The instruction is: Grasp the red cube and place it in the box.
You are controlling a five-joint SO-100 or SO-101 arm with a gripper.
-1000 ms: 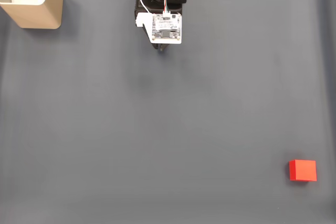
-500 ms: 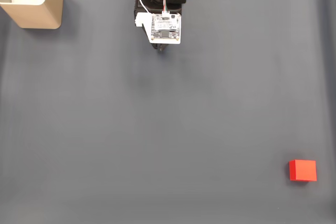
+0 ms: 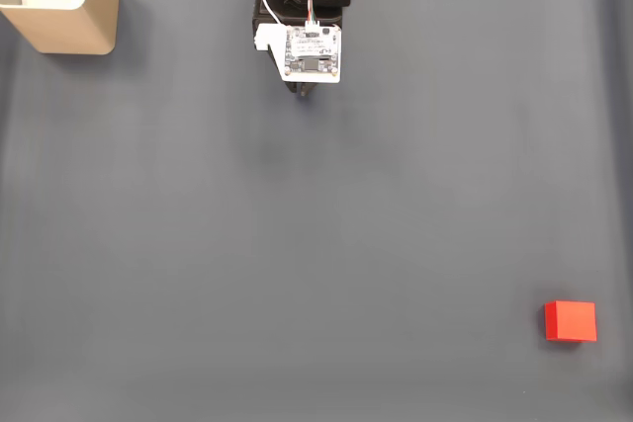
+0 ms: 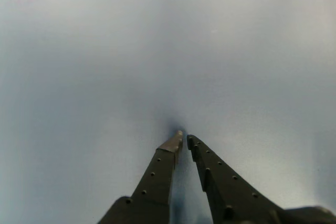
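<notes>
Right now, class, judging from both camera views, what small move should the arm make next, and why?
Probably swing the gripper out toward the red cube, opening on the way. Its jaws look nearly closed on nothing, the arm sits folded at the top of the fixed view, and the cube lies untouched far off at lower right, with the box at upper left.

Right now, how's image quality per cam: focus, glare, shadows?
Fixed view: sharp, even light; red cube and box crisp with faint shadows. Wrist view: washed-out, hazy mat, soft focus; gripper fingers dark but legible, tips nearly together, small shadow at the tips; blurred red smear in the top-left corner.
</notes>
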